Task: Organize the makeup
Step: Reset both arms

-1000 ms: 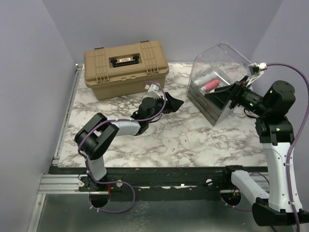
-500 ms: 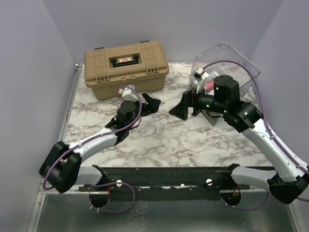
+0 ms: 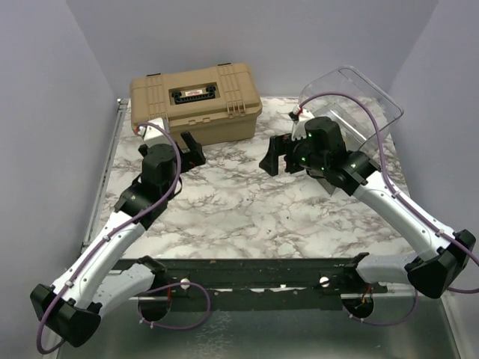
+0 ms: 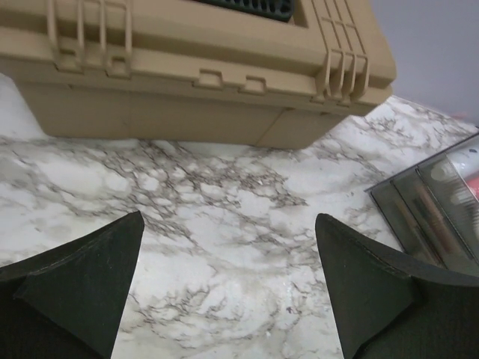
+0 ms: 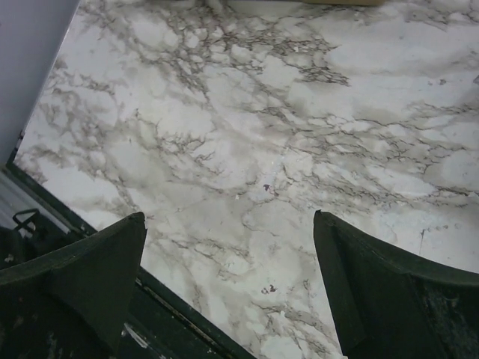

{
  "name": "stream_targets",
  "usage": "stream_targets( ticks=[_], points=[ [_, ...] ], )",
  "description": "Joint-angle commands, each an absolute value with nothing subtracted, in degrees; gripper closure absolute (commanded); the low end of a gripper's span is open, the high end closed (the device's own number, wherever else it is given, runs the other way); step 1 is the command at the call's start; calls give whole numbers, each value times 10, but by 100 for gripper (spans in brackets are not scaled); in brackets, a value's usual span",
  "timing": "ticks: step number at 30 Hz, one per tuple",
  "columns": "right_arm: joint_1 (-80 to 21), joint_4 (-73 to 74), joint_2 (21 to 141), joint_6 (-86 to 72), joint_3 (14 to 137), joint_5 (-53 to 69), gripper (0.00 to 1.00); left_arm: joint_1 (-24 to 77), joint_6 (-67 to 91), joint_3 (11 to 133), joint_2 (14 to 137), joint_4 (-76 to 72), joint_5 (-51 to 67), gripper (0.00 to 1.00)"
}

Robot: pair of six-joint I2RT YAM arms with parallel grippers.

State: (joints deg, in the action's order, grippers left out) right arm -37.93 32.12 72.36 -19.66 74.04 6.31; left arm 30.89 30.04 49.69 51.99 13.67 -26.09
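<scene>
The left arm reaches forward across the desk (image 3: 247, 209), and the left pincer (image 3: 193, 149) hangs just in front of the tan case (image 3: 196, 101) at the back left. Its jaws are released and spread wide. The left wrist view shows only bare marble between the two dark fingers, with the closed case's front wall and latches straight ahead. Nothing is held.

The right arm bends in from the right side. The right pincer (image 3: 277, 158) hovers over the middle of the desk, to the right of the case and just in front of the clear bin (image 3: 363, 93). Its jaws are also released and wide apart. The right wrist view looks down on veined marble and the dark front rail, with nothing between the fingers.

The bin stands at the back right, and its clear hood rises above the right arm, which covers the lower part in the overhead view. In the left wrist view, the grey drawers (image 4: 389, 206) at the base of the bin show at the right edge. The makeup (image 4: 430, 212) appears there only as faint thin shapes behind the tinted drawer fronts, with a pink smudge at the very edge of the frame. The single pieces are too blurred to tell apart. Both pincers are well apart from the drawers.
</scene>
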Motion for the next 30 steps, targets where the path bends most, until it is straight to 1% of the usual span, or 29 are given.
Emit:
stream_targets(
  ticks=[1,5,9,11,13,19,30],
  points=[
    [-383,292,718,-237,719,-24,0,272,221,584,550,262,-274,1],
    [-383,294,715,-253,708,-43,0,190,219,627,601,304,-203,1],
    [-383,308,719,-255,713,-51,0,84,233,611,578,270,-90,1],
    [-383,311,719,-255,715,-56,0,59,221,618,581,281,-78,1],
    [-383,311,716,-256,714,-58,0,55,216,628,581,291,-83,1],
    [-383,297,708,-260,707,-67,0,55,269,633,547,293,-124,1],
    [-383,300,705,-259,719,-66,0,56,259,637,533,293,-136,1]
  ],
)
